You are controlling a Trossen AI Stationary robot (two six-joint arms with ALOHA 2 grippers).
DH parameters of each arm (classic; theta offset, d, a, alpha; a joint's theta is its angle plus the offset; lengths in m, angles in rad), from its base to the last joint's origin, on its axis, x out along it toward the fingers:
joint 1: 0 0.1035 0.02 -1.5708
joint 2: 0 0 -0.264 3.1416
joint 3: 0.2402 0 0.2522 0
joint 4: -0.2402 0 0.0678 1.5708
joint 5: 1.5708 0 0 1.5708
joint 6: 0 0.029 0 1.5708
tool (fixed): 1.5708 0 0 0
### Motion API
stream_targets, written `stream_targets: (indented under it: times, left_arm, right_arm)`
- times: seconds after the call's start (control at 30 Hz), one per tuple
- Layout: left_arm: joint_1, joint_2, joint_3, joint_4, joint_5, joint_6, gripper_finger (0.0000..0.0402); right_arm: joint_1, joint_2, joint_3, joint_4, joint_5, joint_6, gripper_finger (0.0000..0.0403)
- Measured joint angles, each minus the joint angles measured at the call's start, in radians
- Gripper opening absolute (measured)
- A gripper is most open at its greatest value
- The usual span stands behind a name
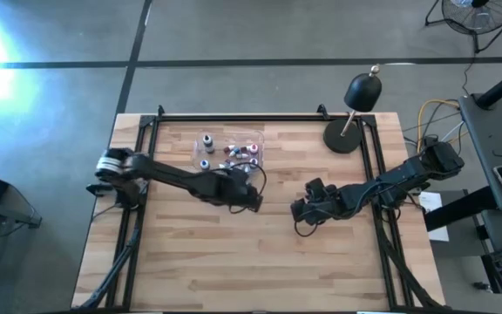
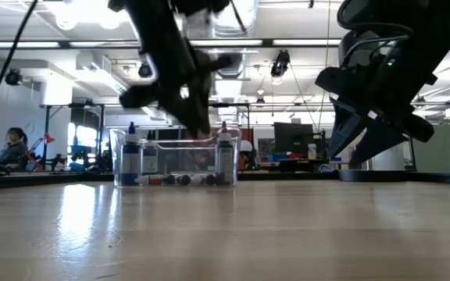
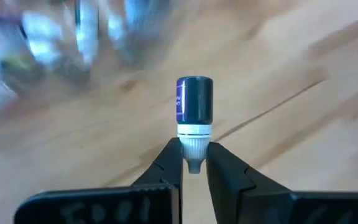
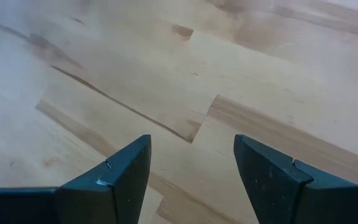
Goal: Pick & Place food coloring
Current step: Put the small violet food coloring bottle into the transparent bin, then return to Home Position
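Here left hand (image 3: 194, 163) pinches bottle (image 3: 194, 112) cap, seemingly midair.

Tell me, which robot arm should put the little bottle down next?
The left. Its gripper already pinches the dark bottle by its white cap, beside the clear tray. The right gripper hangs open and empty.
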Motion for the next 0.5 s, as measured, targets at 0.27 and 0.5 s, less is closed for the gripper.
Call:
stream_targets:
  times: [0.27, 0.5]
  left_arm:
    - [0.053, -0.196, 0.021, -0.153, -0.302, 0.068, 0.0023]
    - [0.288, -0.2, 0.002, -0.007, -0.074, 0.337, 0.0084]
  right_arm:
    - [0.005, 0.0, -0.023, 0.003, -0.027, 0.018, 0.0224]
    - [0.005, 0.0, -0.024, 0.012, -0.027, 0.005, 0.0224]
